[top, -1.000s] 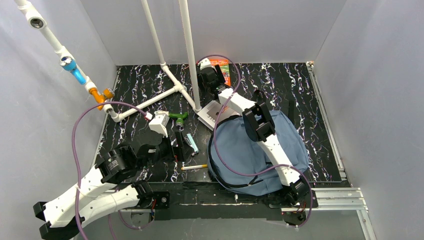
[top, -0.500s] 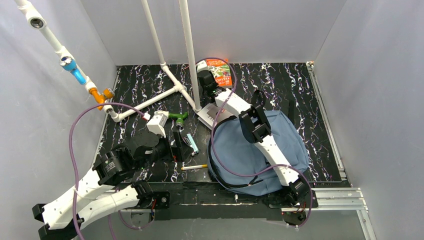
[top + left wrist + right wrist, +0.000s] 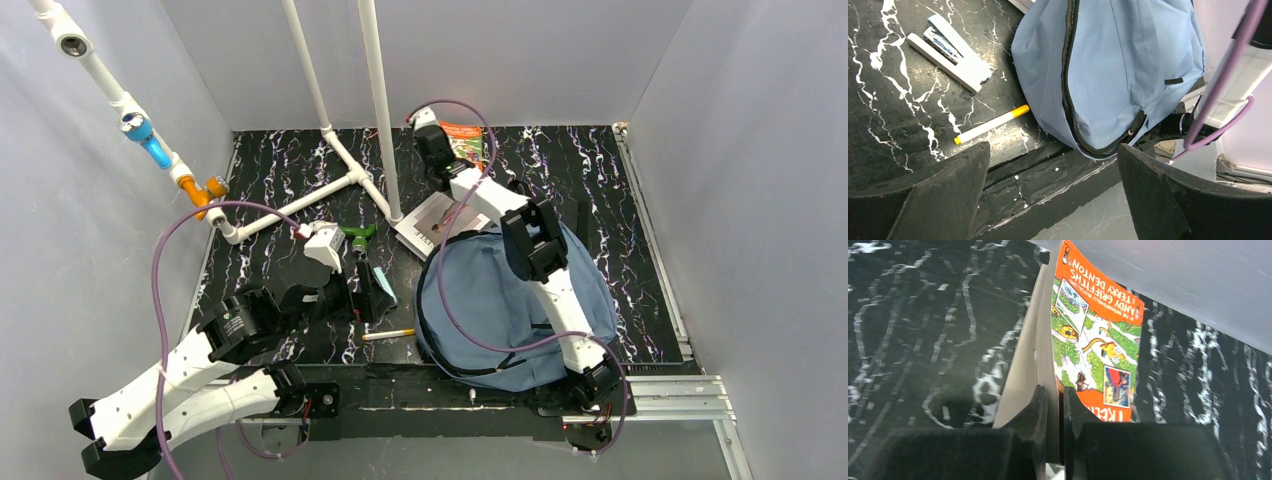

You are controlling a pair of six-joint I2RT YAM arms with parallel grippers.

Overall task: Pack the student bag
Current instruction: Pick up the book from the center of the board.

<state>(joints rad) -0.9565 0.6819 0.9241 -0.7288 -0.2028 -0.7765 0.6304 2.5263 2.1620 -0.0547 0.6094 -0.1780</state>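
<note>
Presently my right claw (image 3: 1052, 407) pinches the orange book (image 3: 1095, 335) by its edge, evidently for carriage to the bag (image 3: 495, 300); left claw (image 3: 1053, 175) stands wide.

The student bag (image 3: 480, 300) is a soft slate-blue fabric backpack. It lies flat on the right half of the black marbled table (image 3: 280, 180), lower end at the near edge. The fabric is slack and lightly creased. A dark zipper line (image 3: 1066, 75) runs down its left side and curves round the near corner. Black straps (image 3: 584, 215) show at the far end. Whether the zip is open cannot be determined.
</note>
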